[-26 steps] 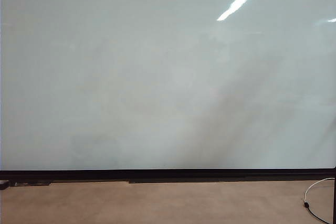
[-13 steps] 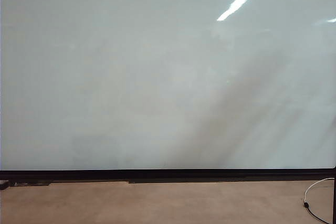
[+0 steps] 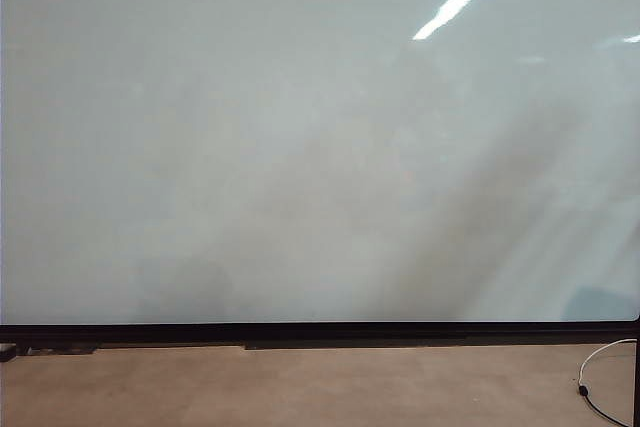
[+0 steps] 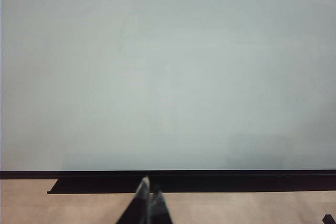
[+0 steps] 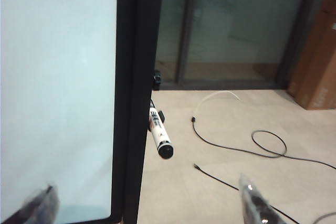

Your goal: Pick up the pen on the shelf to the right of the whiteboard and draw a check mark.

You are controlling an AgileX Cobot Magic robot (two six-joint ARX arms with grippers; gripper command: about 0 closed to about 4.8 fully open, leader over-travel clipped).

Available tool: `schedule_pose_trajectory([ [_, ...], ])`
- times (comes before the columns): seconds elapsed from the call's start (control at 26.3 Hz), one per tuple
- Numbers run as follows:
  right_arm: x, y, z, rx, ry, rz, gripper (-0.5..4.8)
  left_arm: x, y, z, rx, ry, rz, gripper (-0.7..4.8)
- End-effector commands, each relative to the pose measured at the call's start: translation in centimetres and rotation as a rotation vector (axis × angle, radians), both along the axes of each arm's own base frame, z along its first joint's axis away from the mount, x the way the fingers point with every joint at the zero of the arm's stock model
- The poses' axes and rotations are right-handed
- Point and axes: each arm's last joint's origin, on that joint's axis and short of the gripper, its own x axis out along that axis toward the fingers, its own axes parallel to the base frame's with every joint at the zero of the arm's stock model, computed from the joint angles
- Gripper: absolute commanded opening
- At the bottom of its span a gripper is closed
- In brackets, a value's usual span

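Shadows have deepened across the whiteboard towards its lower right corner, though no arm shows from outside. Right gripper (jaws spread wide) faces the pen beside the board's frame, end-on just ahead; left gripper sits pressed together, parked low.

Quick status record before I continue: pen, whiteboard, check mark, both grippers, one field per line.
pen: white marker on a holder at the board's black frame, dark end toward the right wrist camera, not held
whiteboard: glossy, faint smudges, light reflections
check mark: none visible on the board
right gripper: open, fingers wide apart, short of the pen, touching nothing
left gripper: fingertips together, shut, empty, facing the board's lower frame
floor: cables lying beside the board
task stage: pen not yet grasped
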Motion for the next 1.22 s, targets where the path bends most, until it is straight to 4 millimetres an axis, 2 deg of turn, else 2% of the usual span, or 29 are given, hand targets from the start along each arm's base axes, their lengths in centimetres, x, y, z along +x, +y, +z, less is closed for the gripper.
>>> schedule_pose_trajectory([
  [0.04,0.5,-0.7,0.3,0.002,-0.070,0.042,4.79,0.0,0.0,0.2,0.004,-0.015,-0.001,-0.04],
  [0.49,2.8,-2.6,-0.9,0.009,-0.047,0.075,4.79,0.0,0.0,0.2,0.004,-0.015,0.000,-0.05],
  [0.95,8.1,-4.7,-4.1,0.051,-0.083,0.134,4.79,0.0,0.0,0.2,0.004,-0.016,-0.001,-0.04],
  [1.22,10.7,-5.6,-4.7,0.049,-0.066,0.190,4.79,0.0,0.0,0.2,0.004,-0.015,-0.001,-0.04],
])
